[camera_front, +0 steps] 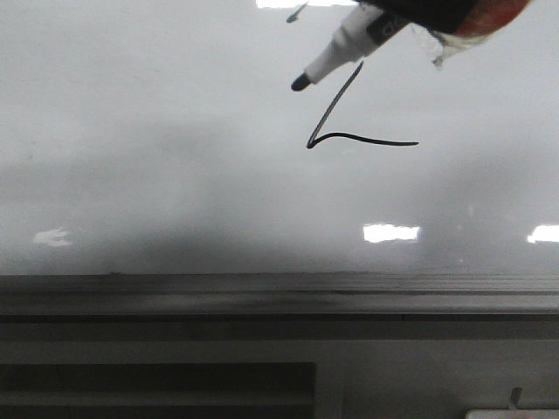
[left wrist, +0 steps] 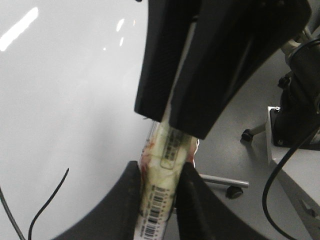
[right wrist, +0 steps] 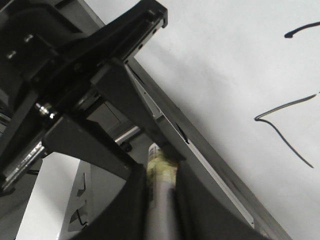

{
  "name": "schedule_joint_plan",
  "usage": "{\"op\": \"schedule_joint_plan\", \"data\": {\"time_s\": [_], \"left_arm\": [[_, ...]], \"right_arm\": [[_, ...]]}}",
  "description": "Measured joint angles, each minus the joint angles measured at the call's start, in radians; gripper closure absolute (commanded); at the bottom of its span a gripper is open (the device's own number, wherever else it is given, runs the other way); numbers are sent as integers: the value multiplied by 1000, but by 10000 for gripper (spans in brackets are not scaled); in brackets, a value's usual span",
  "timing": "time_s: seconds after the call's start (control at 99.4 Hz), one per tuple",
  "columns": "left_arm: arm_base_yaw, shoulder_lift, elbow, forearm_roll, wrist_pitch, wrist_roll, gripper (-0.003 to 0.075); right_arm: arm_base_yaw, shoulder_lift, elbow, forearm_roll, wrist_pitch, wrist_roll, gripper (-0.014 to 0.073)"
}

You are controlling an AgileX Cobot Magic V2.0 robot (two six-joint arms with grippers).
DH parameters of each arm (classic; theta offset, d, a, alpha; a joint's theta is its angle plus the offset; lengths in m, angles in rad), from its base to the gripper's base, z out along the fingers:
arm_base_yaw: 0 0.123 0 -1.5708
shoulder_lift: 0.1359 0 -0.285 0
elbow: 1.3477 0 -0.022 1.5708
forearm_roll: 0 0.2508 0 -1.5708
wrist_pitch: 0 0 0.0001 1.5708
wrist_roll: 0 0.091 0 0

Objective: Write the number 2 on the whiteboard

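Observation:
The whiteboard (camera_front: 131, 131) fills the front view. On it is the number 2 (camera_front: 336, 122), a thin black stroke: I see its diagonal and wavy base, while its top is hidden behind the pen. The white marker pen (camera_front: 345, 44) slants down from the top edge, its black tip (camera_front: 300, 84) just left of the diagonal. My left gripper (left wrist: 160, 167) is shut on the taped, barcoded pen barrel (left wrist: 159, 200). My right gripper (right wrist: 160, 170) is shut on the pen barrel (right wrist: 161, 210) too. The stroke also shows in the left wrist view (left wrist: 47, 202) and the right wrist view (right wrist: 280, 120).
A grey metal ledge (camera_front: 262, 297) runs along the board's lower edge. In the left wrist view the other gripper's black fingers (left wrist: 200, 60) loom above the pen, and a wheeled stand (left wrist: 232, 190) and black cables (left wrist: 280, 175) are on the grey floor.

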State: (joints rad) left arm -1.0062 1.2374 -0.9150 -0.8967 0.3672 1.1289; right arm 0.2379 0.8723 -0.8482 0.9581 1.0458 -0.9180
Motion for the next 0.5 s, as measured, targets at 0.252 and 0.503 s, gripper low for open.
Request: {"op": "schedule_joint_plan", "data": {"time_s": [0.252, 0.503], "left_arm": [[0, 0, 0, -2, -2, -2, 741], [24, -65, 73, -11, -148, -77, 741]], "right_arm": [[0, 0, 0, 4, -6, 3, 179], [-5, -41, 0, 7, -154, 28, 120]]}}
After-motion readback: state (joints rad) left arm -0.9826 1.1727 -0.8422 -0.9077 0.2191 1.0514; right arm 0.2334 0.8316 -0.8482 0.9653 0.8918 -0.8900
